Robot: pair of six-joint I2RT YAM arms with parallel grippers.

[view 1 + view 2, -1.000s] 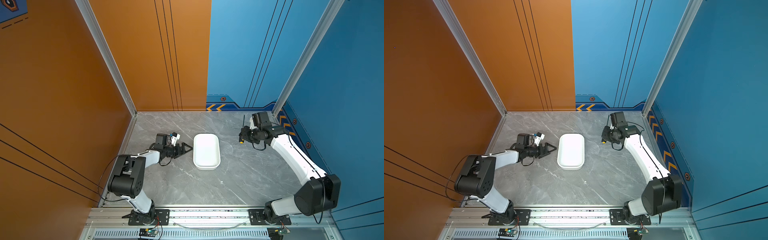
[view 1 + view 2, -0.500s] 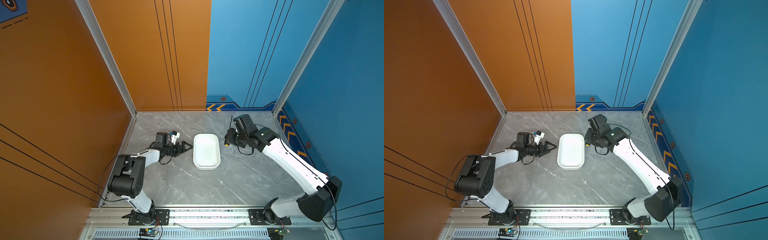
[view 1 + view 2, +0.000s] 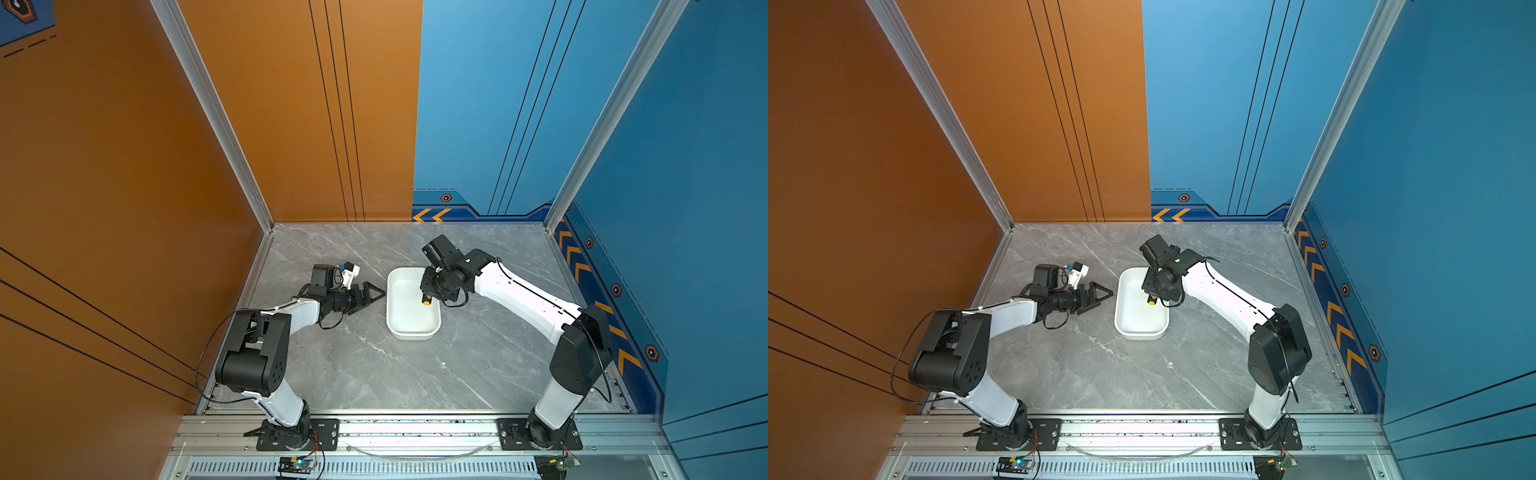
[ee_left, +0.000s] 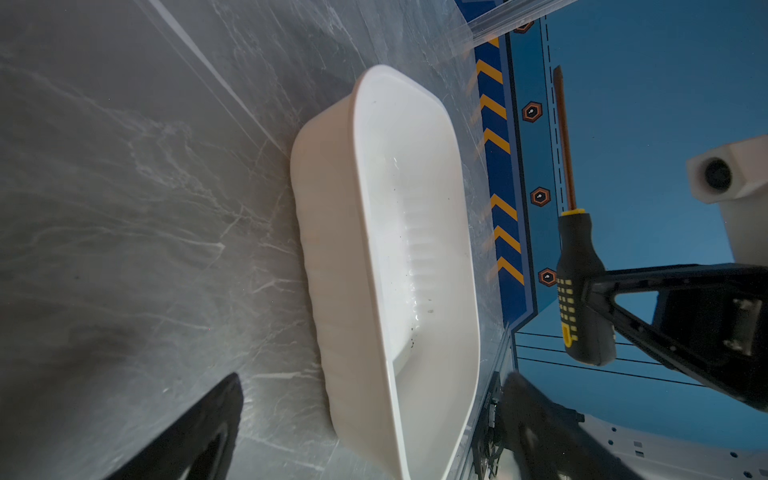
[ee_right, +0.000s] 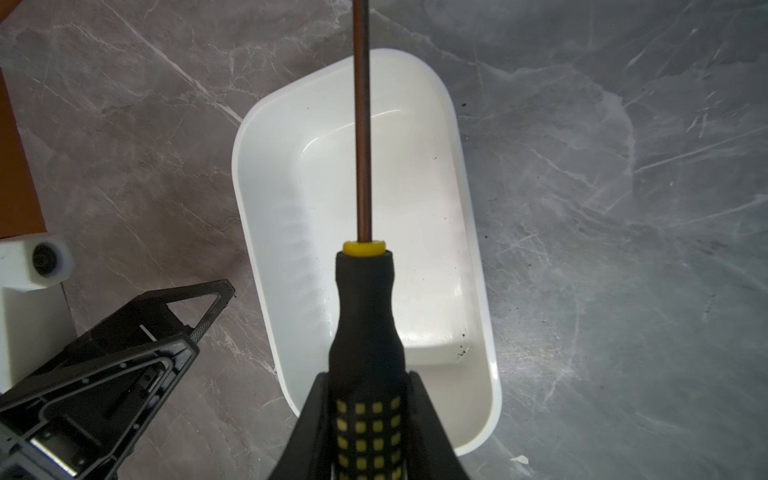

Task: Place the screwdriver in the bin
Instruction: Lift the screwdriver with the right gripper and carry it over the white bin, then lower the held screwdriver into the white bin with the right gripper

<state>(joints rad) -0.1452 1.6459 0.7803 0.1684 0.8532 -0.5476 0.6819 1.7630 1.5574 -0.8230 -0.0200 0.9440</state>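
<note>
Right tool [image 5: 365, 415] clenched on screwdriver [image 5: 365, 316] above bin [image 3: 411, 330]; left tool [image 3: 368, 293] released at bin's nine o'clock.

Count on the grey marble worktop [image 3: 374, 374]: one screwdriver [image 5: 365, 332], black handle with yellow dots; one white bin [image 3: 411, 328]. Robot arms: two, each with one pincer, the left pincer [image 3: 368, 293] and the right pincer [image 5: 365, 432].

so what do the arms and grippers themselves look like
Both arms have white link shells with black joint housings and thin black cables looping alongside. The left gripper and right gripper have black triangular open-frame fingers. A white camera block sits at the left wrist.
</note>
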